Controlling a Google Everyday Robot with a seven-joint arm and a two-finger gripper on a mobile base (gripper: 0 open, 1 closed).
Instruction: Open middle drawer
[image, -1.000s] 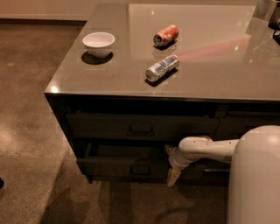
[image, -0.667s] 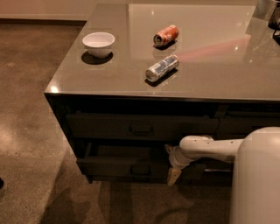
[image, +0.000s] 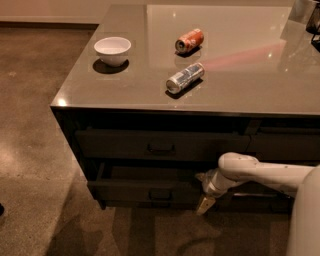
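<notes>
now: your gripper (image: 204, 196) sits low at the right end of the middle drawer (image: 130, 190), which stands partly out beneath the top drawer (image: 120, 145). gripper state: mostly open; whether it is moving, you cannot tell. bowl (image: 112, 50) on the counter (image: 250, 90).

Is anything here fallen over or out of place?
On the counter, the orange can and the silver can lie on their sides. The middle drawer is pulled out, end effector at its right end.
</notes>
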